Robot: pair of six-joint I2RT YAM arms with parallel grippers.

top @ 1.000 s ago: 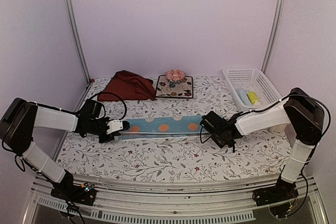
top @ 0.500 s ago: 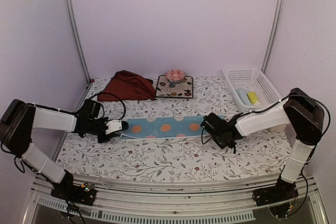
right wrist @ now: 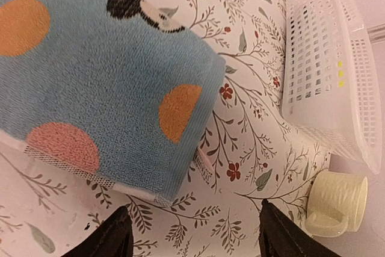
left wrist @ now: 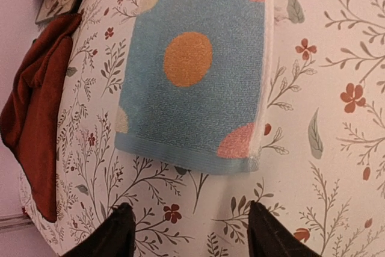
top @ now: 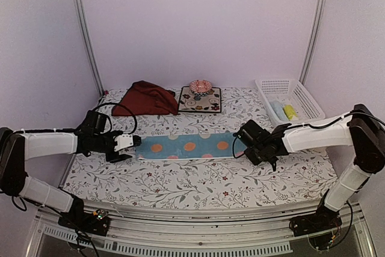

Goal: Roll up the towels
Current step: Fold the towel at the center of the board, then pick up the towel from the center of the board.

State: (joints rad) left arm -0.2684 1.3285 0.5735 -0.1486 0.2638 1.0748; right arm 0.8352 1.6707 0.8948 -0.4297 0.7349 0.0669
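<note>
A light blue towel (top: pixel 189 146) with orange and pink dots lies flat as a long folded strip on the floral table cover. My left gripper (top: pixel 132 147) hovers just off its left end, open and holding nothing. In the left wrist view the towel's (left wrist: pixel 192 76) short edge lies ahead of the gripper (left wrist: pixel 189 233), apart from both fingertips. At the strip's right end my right gripper (top: pixel 242 144) is open too. The right wrist view shows the towel (right wrist: pixel 90 70) with a mouse print, its corner ahead of the gripper (right wrist: pixel 192 233). A dark red towel (top: pixel 144 99) sits bunched at the back left.
A white basket (top: pixel 274 81) at the back right holds a small yellow towel (top: pixel 290 111) and a pale blue one (top: pixel 278 110). A dark floral mat (top: pixel 210 103) with a pink round thing (top: pixel 200 86) lies at the back centre. A cream cylinder (right wrist: pixel 334 203) stands by the basket (right wrist: pixel 319 40).
Both grippers went from shut on the blue towel's ends to open and rose a little. The towel has settled flat on the table.
</note>
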